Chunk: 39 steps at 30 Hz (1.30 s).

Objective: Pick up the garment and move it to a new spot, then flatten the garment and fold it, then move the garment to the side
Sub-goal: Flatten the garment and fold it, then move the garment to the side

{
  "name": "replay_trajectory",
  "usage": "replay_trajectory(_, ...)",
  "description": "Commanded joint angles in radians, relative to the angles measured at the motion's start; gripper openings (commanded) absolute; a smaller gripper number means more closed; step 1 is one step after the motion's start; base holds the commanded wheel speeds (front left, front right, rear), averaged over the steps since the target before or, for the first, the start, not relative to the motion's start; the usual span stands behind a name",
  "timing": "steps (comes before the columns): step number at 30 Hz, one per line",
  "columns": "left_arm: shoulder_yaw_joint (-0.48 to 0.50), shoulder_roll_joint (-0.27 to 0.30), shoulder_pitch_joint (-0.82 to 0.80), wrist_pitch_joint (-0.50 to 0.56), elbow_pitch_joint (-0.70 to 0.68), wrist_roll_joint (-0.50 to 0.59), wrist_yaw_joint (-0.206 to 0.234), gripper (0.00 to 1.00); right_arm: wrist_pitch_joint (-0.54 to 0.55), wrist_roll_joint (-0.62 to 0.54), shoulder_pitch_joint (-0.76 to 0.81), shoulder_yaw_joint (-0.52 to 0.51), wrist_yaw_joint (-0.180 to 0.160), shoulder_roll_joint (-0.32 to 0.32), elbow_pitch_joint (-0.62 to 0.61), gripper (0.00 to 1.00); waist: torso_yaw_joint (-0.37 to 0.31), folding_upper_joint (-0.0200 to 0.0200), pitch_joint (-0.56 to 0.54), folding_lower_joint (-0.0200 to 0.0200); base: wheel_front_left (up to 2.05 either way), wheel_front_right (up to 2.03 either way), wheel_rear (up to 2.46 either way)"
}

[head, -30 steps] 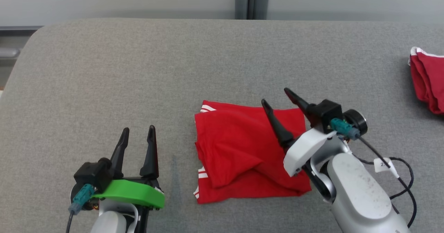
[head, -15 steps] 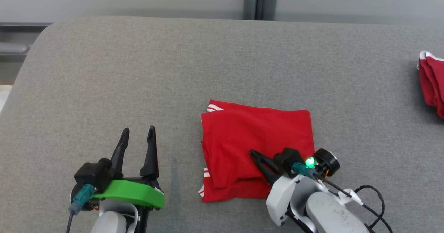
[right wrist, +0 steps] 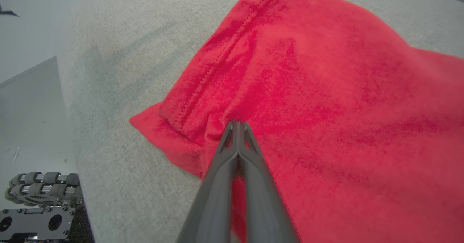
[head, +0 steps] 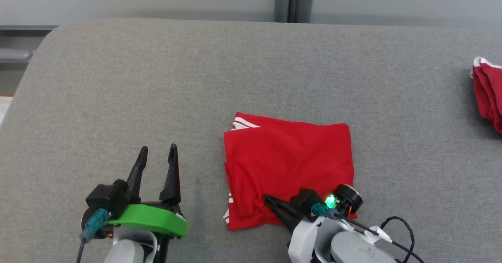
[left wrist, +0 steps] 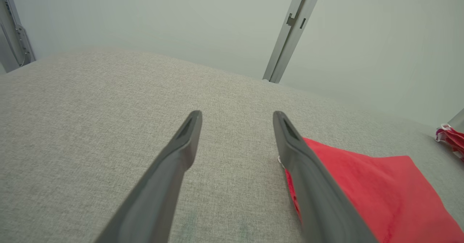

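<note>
The red garment (head: 288,165) with white stripes lies folded in a rough square on the grey padded table (head: 157,78). My right gripper (head: 267,198) is at its near edge with both fingers pressed together on a bunched fold of the cloth. In the right wrist view the shut fingertips (right wrist: 237,124) pinch the garment (right wrist: 326,91) just behind its hem. My left gripper (head: 158,148) hangs open above the table, left of the garment and apart from it. The left wrist view shows that gripper (left wrist: 237,114) with bare table between its fingers and the garment (left wrist: 362,185) beyond the right finger.
Another red garment (head: 486,90) with white trim lies bunched at the table's far right edge. A grey post (head: 293,0) stands behind the table. The table's near edge and the robot's wheeled base (right wrist: 40,185) show below my right gripper.
My right gripper dropped from above the garment to its near edge and shut on a fold. The cloth there has bunched and drawn slightly toward me. The left arm stayed put.
</note>
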Motion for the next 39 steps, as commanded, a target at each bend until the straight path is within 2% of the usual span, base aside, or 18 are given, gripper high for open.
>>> replay_trajectory(1,0.001,0.0,0.003,-0.003,0.001,0.01,-0.002,1.0,-0.019,0.01,-0.019,-0.009,-0.001,-0.004,0.0,0.0,-0.007,0.0,0.0,0.0,0.0,0.0,0.0)
replay_trajectory(6,0.005,0.0,-0.008,-0.003,-0.018,0.022,-0.004,1.0,-0.066,0.02,-0.031,-0.082,-0.001,-0.004,-0.036,0.0,-0.032,0.0,-0.005,0.0,0.0,0.0,0.0)
replay_trajectory(7,0.006,0.0,-0.011,-0.002,-0.023,0.024,-0.004,1.0,-0.072,0.02,-0.029,-0.104,-0.001,-0.004,-0.047,0.04,-0.037,0.0,-0.006,0.0,0.0,0.0,0.0)
replay_trajectory(9,0.003,-0.001,-0.014,-0.002,-0.028,0.027,-0.005,1.0,-0.083,0.012,-0.017,-0.159,-0.001,-0.004,-0.074,0.3,-0.049,0.0,-0.011,0.0,0.0,0.0,0.0)
replay_trajectory(11,0.001,-0.002,-0.014,-0.002,-0.031,0.032,-0.006,1.0,-0.088,0.001,0.001,-0.222,-0.001,-0.004,-0.107,0.51,-0.062,0.0,-0.016,0.0,0.0,0.0,0.0)
replay_trajectory(12,-0.002,-0.002,-0.014,-0.002,-0.031,0.036,-0.006,1.0,-0.092,-0.006,0.012,-0.258,-0.001,-0.004,-0.125,0.87,-0.07,0.0,-0.019,0.0,0.0,0.0,0.0)
replay_trajectory(13,-0.001,-0.002,-0.014,-0.002,-0.03,0.038,-0.007,1.0,-0.093,-0.011,0.021,-0.287,-0.001,-0.004,-0.14,1.0,-0.075,0.0,-0.022,0.0,0.0,0.0,0.0)
replay_trajectory(20,0.013,-0.004,0.014,-0.002,-0.035,0.056,-0.008,1.0,-0.095,-0.023,0.114,-0.504,-0.001,-0.004,-0.264,1.0,-0.12,0.0,-0.048,0.0,0.0,0.0,0.0)
replay_trajectory(24,0.03,-0.006,0.033,-0.002,-0.035,0.064,-0.009,1.0,-0.095,-0.029,0.168,-0.585,-0.001,-0.004,-0.314,1.0,-0.138,0.0,-0.06,0.0,0.0,0.0,0.0)
replay_trajectory(30,0.064,-0.006,0.073,-0.002,-0.03,0.073,-0.006,1.0,-0.095,-0.036,0.239,-0.664,-0.001,-0.003,-0.361,1.0,-0.153,0.0,-0.073,0.0,0.0,0.0,0.0)
replay_trajectory(39,0.095,-0.007,0.121,-0.002,-0.035,0.081,-0.002,1.0,-0.095,-0.018,0.3,-0.703,-0.001,-0.004,-0.387,1.0,-0.168,0.0,-0.074,0.0,0.0,0.0,0.0)
